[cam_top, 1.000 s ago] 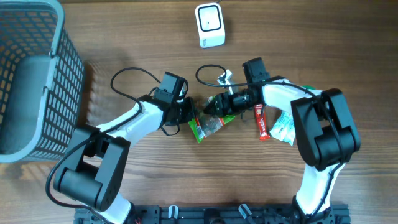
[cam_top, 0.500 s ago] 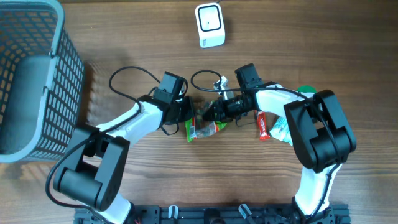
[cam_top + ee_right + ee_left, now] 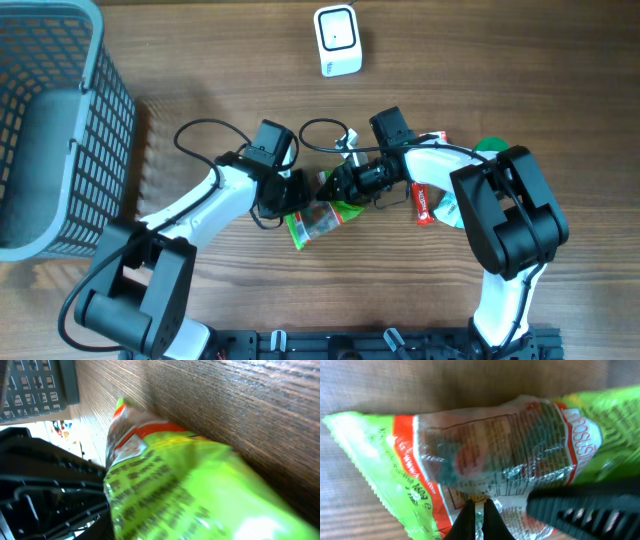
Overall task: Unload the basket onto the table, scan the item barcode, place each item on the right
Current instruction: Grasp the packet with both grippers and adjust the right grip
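While left tool is shut empty above crinkly glossy green packet, right tool grip unclear.

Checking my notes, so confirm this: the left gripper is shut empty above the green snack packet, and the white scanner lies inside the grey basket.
One thing is wrong. The scanner is not inside the basket; it stands on the table, well apart from it, as the overhead view shows. The rest holds: the left gripper is shut empty above the green snack packet.

We log the green packet: red capitals at one end, fine black print on its clear panel, none legible. The red sachet: white print, too small to read.
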Robot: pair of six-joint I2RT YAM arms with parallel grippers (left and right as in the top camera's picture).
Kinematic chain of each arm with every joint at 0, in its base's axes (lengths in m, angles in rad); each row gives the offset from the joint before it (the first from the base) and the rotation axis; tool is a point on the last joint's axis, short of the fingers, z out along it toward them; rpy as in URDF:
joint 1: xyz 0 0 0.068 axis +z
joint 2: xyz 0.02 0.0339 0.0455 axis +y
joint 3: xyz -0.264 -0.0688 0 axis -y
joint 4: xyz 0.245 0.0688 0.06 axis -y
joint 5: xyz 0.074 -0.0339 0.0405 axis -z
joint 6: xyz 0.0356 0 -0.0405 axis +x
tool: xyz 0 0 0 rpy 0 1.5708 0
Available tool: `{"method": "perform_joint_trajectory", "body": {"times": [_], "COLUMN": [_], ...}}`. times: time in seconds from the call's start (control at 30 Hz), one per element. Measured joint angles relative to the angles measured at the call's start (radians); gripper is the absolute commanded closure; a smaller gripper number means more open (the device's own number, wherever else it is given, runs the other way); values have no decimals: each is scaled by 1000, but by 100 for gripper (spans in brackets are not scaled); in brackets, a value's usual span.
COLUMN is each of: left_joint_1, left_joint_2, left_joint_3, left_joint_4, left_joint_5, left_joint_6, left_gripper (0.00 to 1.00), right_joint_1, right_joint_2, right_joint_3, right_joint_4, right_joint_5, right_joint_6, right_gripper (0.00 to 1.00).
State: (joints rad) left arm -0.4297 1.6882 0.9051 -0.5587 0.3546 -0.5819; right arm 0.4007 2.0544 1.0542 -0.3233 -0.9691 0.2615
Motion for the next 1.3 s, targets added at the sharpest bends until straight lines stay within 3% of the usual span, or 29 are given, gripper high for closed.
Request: {"method": "perform_joint_trajectory", "body": {"times": [0.3, 0.7, 1.0, 1.3], "left_joint_1": [42, 82, 68, 68], "left_joint_2": [0, -31, -16, -17], "left_joint_3": [17, 55, 0, -72], "left_joint_4": [-97, -301, -267, -64], "left_joint_5": [11, -34, -81, -100], "left_joint_6": [10, 39, 39, 30], "left_gripper": [96, 93, 94, 94], "right_joint_1": [0, 0, 0, 0], "right_joint_2": [0, 0, 0, 0], "right_joint_3": [0, 0, 0, 1], "right_joint_4": [0, 2, 2, -25], "right_joint_5": [-11, -22, -26, -29], "right_joint_6": [2, 3, 3, 3], "right_gripper": [50, 48, 47, 47]}}
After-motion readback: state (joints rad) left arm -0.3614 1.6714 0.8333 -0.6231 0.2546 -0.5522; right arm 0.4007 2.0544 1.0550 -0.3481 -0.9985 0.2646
